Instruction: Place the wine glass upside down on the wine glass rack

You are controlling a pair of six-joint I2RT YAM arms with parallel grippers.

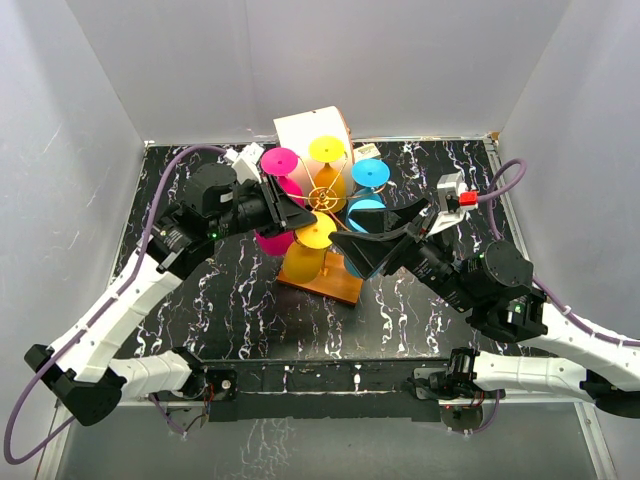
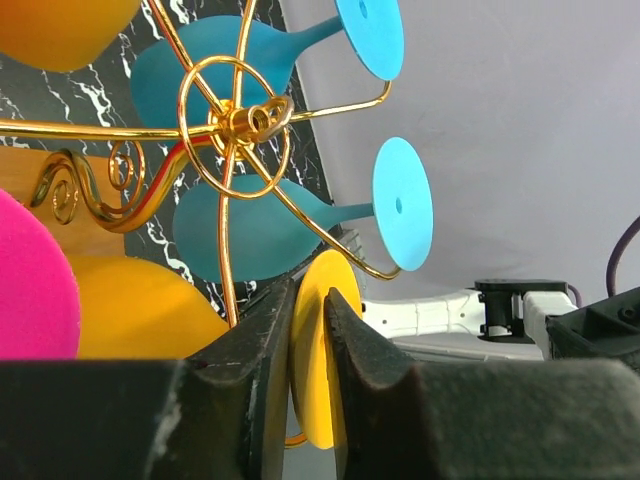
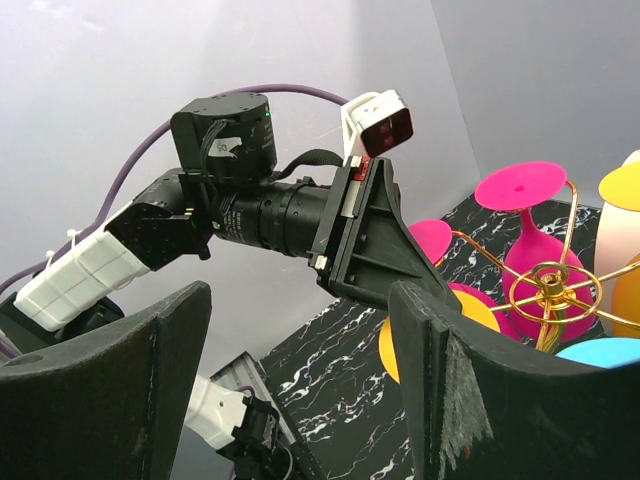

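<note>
The gold wire wine glass rack [image 1: 325, 197] stands on its orange-brown wooden base [image 1: 340, 286] mid-table, with several pink, yellow and blue glasses hung upside down on its arms. At its near-left arm hangs a yellow wine glass [image 1: 303, 260]. My left gripper [image 1: 306, 216] is shut on that glass's round foot [image 2: 318, 350], one finger on each face, and the bowl [image 2: 140, 310] hangs to the left. The rack hub [image 2: 240, 120] is just above. My right gripper [image 1: 352, 243] is open and holds nothing, close to the rack's right side. Its fingers [image 3: 110, 380] frame the left arm.
A white cylinder box [image 1: 310, 128] stands behind the rack. Two teal glasses [image 2: 250, 230] and a pink one [image 2: 35, 290] hang close to the held glass. Grey walls enclose the black marble table [image 1: 420, 300] on three sides.
</note>
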